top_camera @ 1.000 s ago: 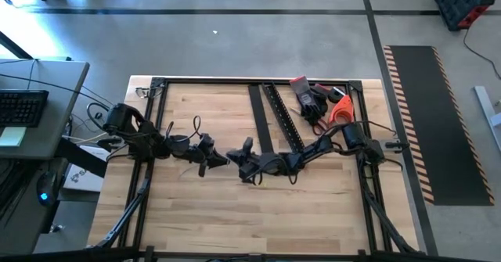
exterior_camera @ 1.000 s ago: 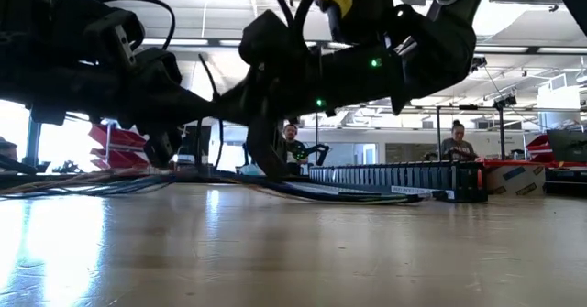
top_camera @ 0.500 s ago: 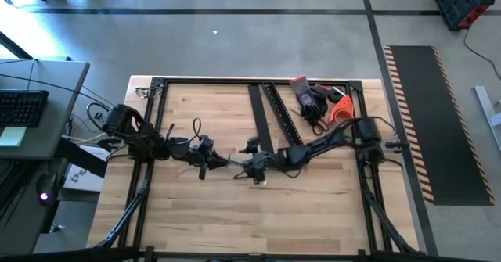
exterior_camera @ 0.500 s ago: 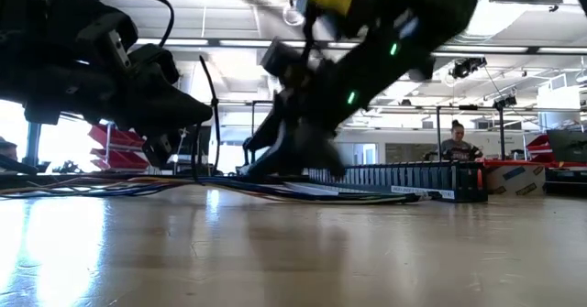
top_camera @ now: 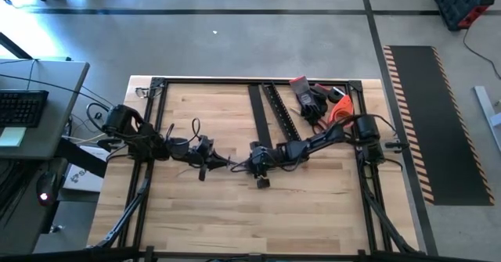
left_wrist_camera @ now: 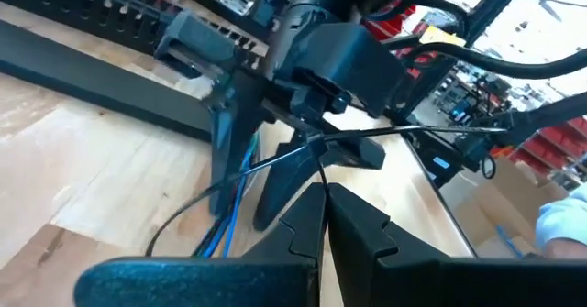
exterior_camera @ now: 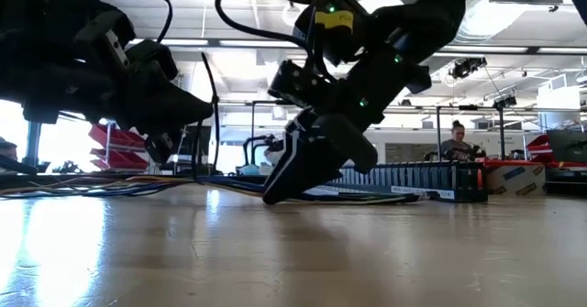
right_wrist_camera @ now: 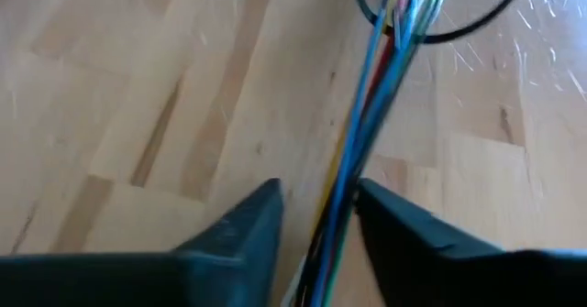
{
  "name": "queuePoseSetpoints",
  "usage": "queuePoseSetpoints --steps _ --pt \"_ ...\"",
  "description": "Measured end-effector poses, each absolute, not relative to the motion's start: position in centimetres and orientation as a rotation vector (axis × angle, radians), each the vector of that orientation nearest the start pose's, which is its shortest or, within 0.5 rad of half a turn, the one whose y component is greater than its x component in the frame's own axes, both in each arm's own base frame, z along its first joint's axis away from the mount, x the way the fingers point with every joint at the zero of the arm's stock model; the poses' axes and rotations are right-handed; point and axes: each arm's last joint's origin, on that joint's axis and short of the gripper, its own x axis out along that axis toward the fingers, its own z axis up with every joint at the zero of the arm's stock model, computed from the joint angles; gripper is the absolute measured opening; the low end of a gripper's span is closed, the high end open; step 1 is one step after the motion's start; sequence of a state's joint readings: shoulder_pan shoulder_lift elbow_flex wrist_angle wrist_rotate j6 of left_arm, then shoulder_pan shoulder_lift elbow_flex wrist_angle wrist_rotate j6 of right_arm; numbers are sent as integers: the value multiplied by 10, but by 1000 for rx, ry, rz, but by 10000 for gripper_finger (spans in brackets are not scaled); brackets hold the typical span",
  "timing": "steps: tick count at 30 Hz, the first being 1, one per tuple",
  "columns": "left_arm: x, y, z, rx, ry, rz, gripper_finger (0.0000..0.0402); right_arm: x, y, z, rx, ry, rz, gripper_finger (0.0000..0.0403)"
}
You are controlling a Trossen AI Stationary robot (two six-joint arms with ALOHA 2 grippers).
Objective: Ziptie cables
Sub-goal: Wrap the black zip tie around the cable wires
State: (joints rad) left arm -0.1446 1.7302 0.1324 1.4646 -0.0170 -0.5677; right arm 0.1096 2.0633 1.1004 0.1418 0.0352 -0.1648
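Two dark robot arms meet near the middle of a pale wooden desk [top_camera: 313, 207], seen from above, with a loose bunch of thin cables [right_wrist_camera: 367, 115] stretched flat on the wood between them. The right pincer [right_wrist_camera: 316, 229] points down at the desk with its two dark fingers [right_wrist_camera: 243, 224] standing apart on either side of the bunch; the blue, yellow, red and whitish strands run through the narrow gap between them, and whether the fingers press on the wires cannot be told. The left pincer [left_wrist_camera: 321, 224], just to the left of it on the same line of cables, has its fingers closed together, and a thin dark strand [left_wrist_camera: 275, 165] crosses in front of its tips toward the right arm's wrist. From desk height the cables [exterior_camera: 110, 186] lie low along the wood and pass under the right pincer [exterior_camera: 289, 183], whose tip is at or just above the surface. At the far edge of the desk lie two long black rails, only one of them slotted, with black gloves [top_camera: 311, 102] and an orange-handled tool [top_camera: 338, 108] just beside them. In the room behind, a person [exterior_camera: 456, 145] shows beyond the desk.
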Motion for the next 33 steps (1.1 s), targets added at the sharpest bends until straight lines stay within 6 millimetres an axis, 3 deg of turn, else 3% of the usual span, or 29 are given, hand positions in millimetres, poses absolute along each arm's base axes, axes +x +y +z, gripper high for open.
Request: queuePoseSetpoints --steps 4,10,18,27,30,33 --pt "217 -36 109 -532 139 -106 0 401 43 99 -218 764 116 26" --pt "231 -42 116 -478 111 -122 0 412 38 112 -242 603 66 5" --pt "233 -40 110 -404 159 -53 0 410 38 129 -235 573 78 3" --pt "237 -42 98 -386 185 -29 0 410 33 128 -189 586 80 5" --pt "241 -46 88 -386 206 -38 0 410 33 128 -199 585 86 28" --pt "244 -52 79 -387 197 -31 0 409 34 127 -178 600 102 78"
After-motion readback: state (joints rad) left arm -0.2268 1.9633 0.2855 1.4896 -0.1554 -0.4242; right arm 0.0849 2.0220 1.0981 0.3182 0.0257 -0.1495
